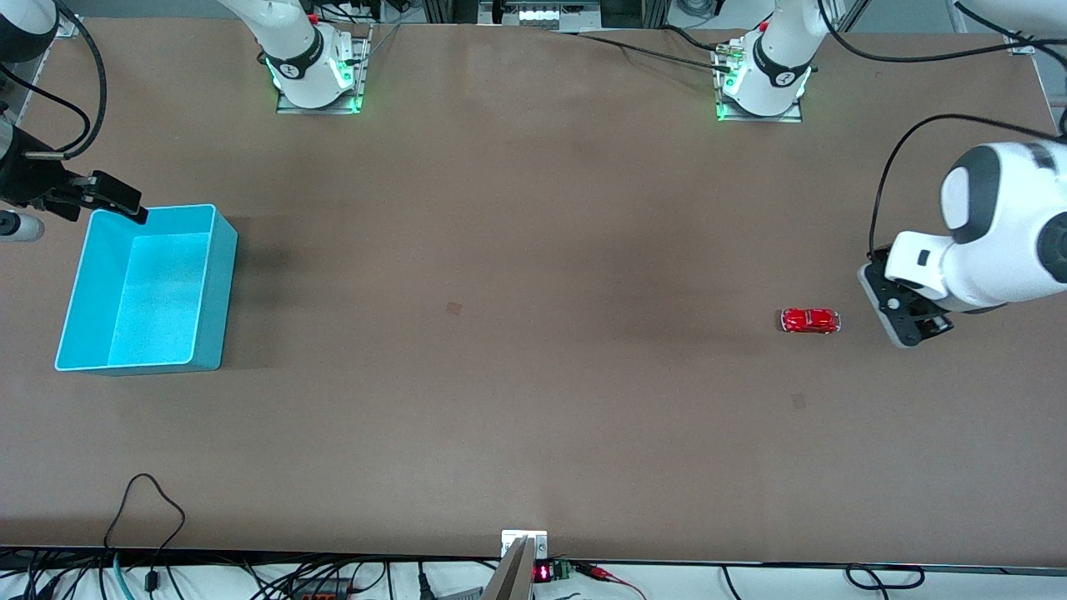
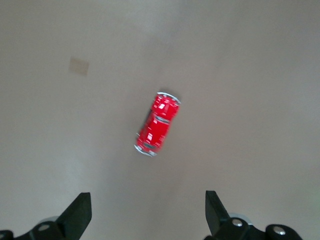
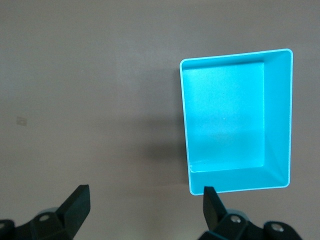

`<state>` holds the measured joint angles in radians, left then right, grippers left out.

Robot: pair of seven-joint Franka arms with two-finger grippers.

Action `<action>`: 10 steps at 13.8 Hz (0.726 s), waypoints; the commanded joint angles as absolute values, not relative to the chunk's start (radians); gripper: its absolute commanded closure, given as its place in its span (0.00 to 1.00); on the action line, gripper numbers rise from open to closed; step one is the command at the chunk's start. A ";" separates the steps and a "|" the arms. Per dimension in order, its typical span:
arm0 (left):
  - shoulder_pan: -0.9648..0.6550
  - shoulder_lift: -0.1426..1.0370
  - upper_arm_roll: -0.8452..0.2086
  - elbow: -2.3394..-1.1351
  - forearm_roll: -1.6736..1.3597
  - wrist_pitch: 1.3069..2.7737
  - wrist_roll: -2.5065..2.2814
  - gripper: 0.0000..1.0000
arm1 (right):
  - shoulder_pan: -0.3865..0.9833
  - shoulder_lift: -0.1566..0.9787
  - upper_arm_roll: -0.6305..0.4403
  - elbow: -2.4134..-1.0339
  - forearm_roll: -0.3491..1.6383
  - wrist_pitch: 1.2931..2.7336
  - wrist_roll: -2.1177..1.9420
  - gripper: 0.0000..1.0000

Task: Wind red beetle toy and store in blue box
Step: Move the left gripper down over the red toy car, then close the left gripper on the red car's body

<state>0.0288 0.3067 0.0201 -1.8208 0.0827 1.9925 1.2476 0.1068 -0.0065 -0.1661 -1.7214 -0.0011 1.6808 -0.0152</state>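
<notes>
The left gripper [image 2: 145, 215] hangs with its fingers spread wide over the table [image 1: 517, 350], just beside the red beetle toy [image 1: 809, 321] toward the left arm's end, holding nothing. The toy sits on its wheels, well apart from the blue box [image 1: 215, 287]. The right gripper [image 3: 142, 212], fingers also spread and unladen, waits over the box's corner.

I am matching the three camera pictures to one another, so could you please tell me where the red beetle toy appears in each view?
Front view: the red beetle toy lies on the table toward the left arm's end, beside the left end effector.
Left wrist view: the toy sits mid-picture, above the open fingers.
Right wrist view: not in it; only the blue box shows.
Shared landmark: the brown table.
</notes>
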 commanded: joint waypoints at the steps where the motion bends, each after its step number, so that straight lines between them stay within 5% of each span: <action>1: 0.031 0.302 0.020 -1.943 0.104 2.182 1.443 0.00 | 0.106 -0.012 -0.164 -1.726 -0.009 1.675 -0.025 0.00; 10: 0.037 0.428 0.017 -2.126 0.104 2.541 1.589 0.00 | 0.106 -0.011 -0.164 -1.726 -0.009 1.678 -0.023 0.00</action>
<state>0.0286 0.4398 0.0199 -2.0719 0.0842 2.4710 1.5662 0.1069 -0.0063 -0.1661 -1.7218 -0.0018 1.6808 -0.0152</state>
